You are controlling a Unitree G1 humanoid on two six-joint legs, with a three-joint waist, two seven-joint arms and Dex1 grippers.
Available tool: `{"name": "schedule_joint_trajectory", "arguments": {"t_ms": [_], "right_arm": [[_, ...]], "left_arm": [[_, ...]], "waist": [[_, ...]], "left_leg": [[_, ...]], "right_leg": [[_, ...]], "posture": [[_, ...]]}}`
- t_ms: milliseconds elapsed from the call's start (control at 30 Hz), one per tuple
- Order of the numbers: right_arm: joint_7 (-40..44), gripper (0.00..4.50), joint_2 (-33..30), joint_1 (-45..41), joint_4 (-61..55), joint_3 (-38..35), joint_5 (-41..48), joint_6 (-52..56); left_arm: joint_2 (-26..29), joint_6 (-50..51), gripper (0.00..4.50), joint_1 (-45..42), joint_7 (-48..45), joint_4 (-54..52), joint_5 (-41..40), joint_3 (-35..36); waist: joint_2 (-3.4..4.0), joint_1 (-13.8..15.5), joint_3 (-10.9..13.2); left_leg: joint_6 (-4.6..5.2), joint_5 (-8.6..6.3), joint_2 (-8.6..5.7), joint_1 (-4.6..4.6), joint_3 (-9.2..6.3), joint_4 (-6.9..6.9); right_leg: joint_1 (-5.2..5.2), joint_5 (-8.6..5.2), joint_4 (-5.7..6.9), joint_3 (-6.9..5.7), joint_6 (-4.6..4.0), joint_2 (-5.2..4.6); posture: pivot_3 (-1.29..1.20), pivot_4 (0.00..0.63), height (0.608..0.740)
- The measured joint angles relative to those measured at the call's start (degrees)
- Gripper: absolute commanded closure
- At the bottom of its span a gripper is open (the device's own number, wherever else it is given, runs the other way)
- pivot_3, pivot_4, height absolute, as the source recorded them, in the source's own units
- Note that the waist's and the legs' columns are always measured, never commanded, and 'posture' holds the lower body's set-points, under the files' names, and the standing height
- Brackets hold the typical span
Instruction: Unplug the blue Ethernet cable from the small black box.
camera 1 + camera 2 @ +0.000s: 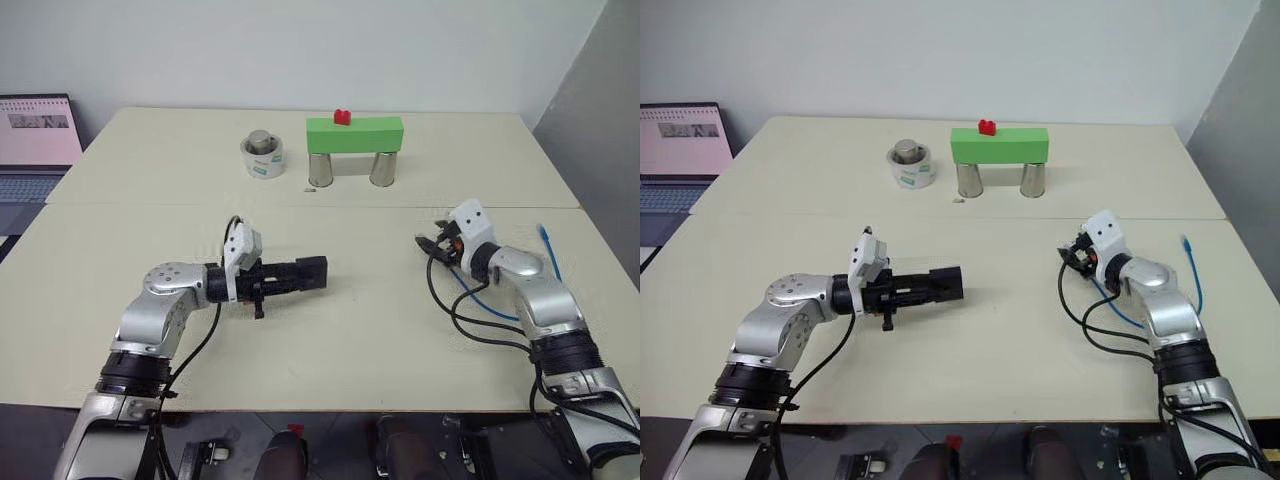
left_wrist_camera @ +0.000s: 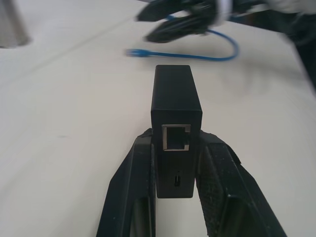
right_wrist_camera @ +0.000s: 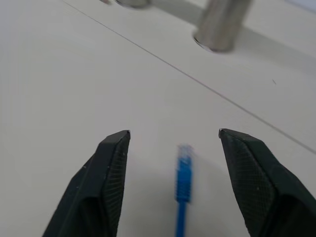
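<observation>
Since the blue Ethernet cable [image 3: 183,180] drops free between the wide-open right tool [image 3: 173,140], just keep the left tool [image 2: 177,190] clamped on the small black box [image 2: 174,116] and lower it onto the desk [image 1: 350,340].

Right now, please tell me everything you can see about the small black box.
The small black box is a matte black oblong block, plastic by the look. The left gripper is shut on it, one finger on each side, holding it about level above the cream table. The end facing the wrist camera has an empty metal-rimmed port, with a small slot beneath. The blue Ethernet cable is out of it and lies apart on the table, near the right gripper.
</observation>
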Motion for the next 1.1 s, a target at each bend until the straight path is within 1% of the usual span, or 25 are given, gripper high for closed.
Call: {"name": "schedule_joint_trajectory", "arguments": {"t_ms": [33,100,200,267,433,533,600,633,667,833,867,900,1000,1100], "right_arm": [[2.7,0.63,-0.7,1.2,-4.7,0.2,2.2,1.4],[5.3,0.63,-1.0,2.0,-11.0,0.9,5.4,4.3],[5.9,0.63,-0.1,1.6,-17.7,1.4,8.5,8.9],[5.7,0.63,0.9,0.6,-20.1,2.7,9.3,11.4],[5.7,0.63,2.6,-1.3,-22.8,5.2,10.7,14.6],[5.9,0.63,2.8,-1.4,-23.0,5.7,10.6,15.2],[5.9,0.62,2.8,-1.6,-23.0,5.9,10.5,15.2],[5.9,0.62,2.7,-1.7,-23.0,5.9,10.5,15.3],[5.9,0.62,2.7,-1.7,-23.0,5.9,10.5,15.4],[5.8,0.62,2.5,-1.7,-22.9,5.9,10.4,15.8],[5.8,0.62,2.5,-1.7,-23.0,5.9,10.4,15.9],[5.6,0.62,2.4,-1.6,-23.0,5.9,10.5,16.1],[4.9,0.62,1.8,-0.3,-23.6,5.3,10.5,16.4],[3.6,0.62,1.2,2.3,-24.9,2.9,11.1,17.2]], "left_arm": [[-1.0,-2.5,3.74,-0.3,3.1,2.1,1.2,1.1],[-2.7,-7.5,3.74,-1.4,9.4,7.1,3.7,3.2],[-4.5,-14.6,3.74,-3.3,18.1,15.5,6.9,6.2],[-5.5,-19.5,3.74,-4.1,23.0,20.8,8.4,7.9],[-7.0,-32.6,3.74,-6.5,35.7,33.5,13.7,9.3],[-8.4,-35.7,3.74,-8.1,39.1,39.0,14.0,11.1],[-9.5,-35.8,3.04,-8.6,39.8,41.8,13.3,11.8],[-9.8,-36.0,2.93,-8.6,39.8,42.9,13.2,12.0],[-9.8,-36.2,2.7,-8.8,39.7,43.5,13.1,12.3],[-9.4,-36.9,1.54,-8.7,37.1,44.4,13.1,12.3],[-9.4,-36.7,1.24,-8.2,37.0,43.6,13.1,12.3],[-9.4,-36.5,1.06,-7.1,37.0,42.1,13.2,12.3],[-9.0,-33.9,1.06,-2.4,37.8,34.6,13.6,12.1],[-8.1,-25.1,1.06,5.9,38.5,20.1,13.2,12.0]], "waist": [[0.0,0.0,0.0],[0.0,0.0,0.0],[-0.03,0.0,0.0],[-0.03,0.0,0.0],[-0.06,0.2,0.0],[-0.06,0.4,0.0],[-0.07,0.4,0.0],[-0.07,0.3,0.0],[-0.07,0.3,0.0],[-0.07,0.2,0.0],[-0.06,0.2,0.0],[-0.06,0.1,0.0],[-0.05,-0.1,-0.1],[-0.05,-0.4,-0.1]], "left_leg": [[0.0,0.0,0.0,0.01,0.01,0.01],[0.0,0.0,0.0,0.05,0.02,0.05],[0.0,0.01,-0.01,0.08,0.03,0.1],[-0.01,0.01,-0.02,0.11,0.04,0.1],[-0.01,0.01,-0.03,0.08,0.01,0.09],[-0.01,0.01,-0.11,0.02,0.0,0.1],[-0.01,0.01,-0.11,0.02,0.02,0.1],[-0.01,0.01,-0.11,0.01,0.01,0.1],[-0.01,0.01,-0.1,0.02,0.0,0.09],[-0.01,0.01,-0.09,0.12,0.01,0.07],[-0.01,0.01,-0.09,0.16,0.02,0.07],[-0.01,0.01,-0.09,0.17,0.03,0.07],[-0.01,0.01,-0.06,0.24,0.09,0.04],[-0.02,0.01,0.02,0.26,0.11,-0.01]], "right_leg": [[0.0,-0.01,0.0,0.01,0.03,0.0],[0.04,-0.02,0.01,0.02,0.04,0.0],[0.08,-0.02,0.02,0.04,0.11,0.0],[0.09,-0.01,0.03,0.05,0.13,0.0],[0.09,0.06,0.01,0.01,0.04,-0.03],[0.08,0.09,0.01,-0.03,0.04,-0.11],[0.08,0.11,0.0,-0.02,0.07,-0.12],[0.08,0.11,0.0,-0.03,0.07,-0.12],[0.08,0.11,0.02,-0.04,0.07,-0.11],[0.11,0.11,0.09,-0.03,0.07,-0.09],[0.13,0.11,0.08,-0.02,0.07,-0.09],[0.15,0.11,0.08,-0.01,0.08,-0.1],[0.18,0.11,0.07,0.05,0.07,-0.1],[0.17,0.11,0.08,0.07,0.07,-0.1]], "posture": [[0.0,0.15,0.74],[0.0,0.15,0.74],[0.0,0.15,0.74],[0.0,0.15,0.74],[0.0,0.15,0.74],[0.0,0.15,0.74],[0.0,0.15,0.74],[0.0,0.15,0.74],[0.0,0.15,0.74],[0.0,0.15,0.74],[0.0,0.15,0.74],[0.0,0.15,0.74],[0.0,0.15,0.74],[0.0,0.15,0.74]]}}
